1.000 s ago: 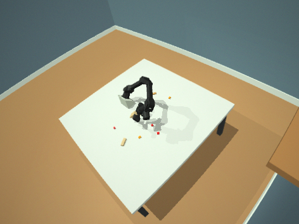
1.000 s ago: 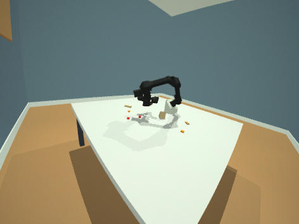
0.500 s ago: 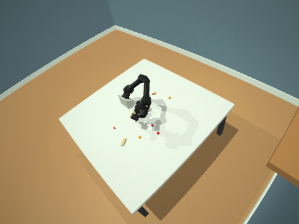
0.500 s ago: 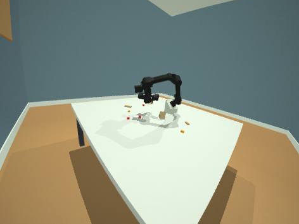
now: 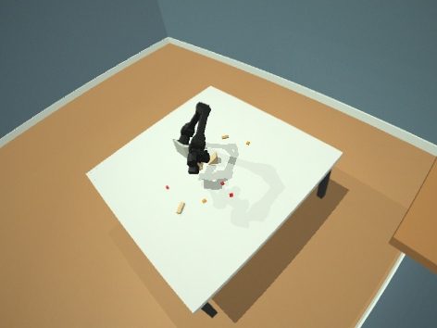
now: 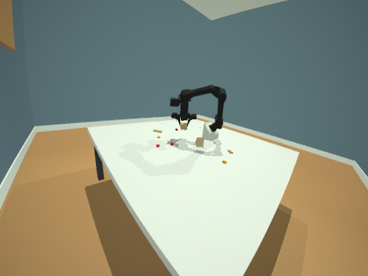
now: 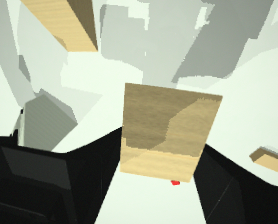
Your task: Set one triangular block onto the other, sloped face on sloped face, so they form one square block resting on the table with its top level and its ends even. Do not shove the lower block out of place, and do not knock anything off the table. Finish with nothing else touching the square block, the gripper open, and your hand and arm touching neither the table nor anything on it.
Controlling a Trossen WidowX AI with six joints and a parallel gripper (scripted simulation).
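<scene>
My gripper is shut on a tan triangular block and holds it above the table. In the top view the arm hides most of this held block. The wrist view shows a broad, partly shaded wood-grain face between the two black fingers; its exact tilt is hard to tell. The other triangular block stands on the table, apart from the held one and nearer the arm's base. In the wrist view it is cut off at the upper left.
A tan plank lies on the table. An orange piece and red cubes are scattered around. Small orange pieces lie beyond the standing block. The pale base is close to it.
</scene>
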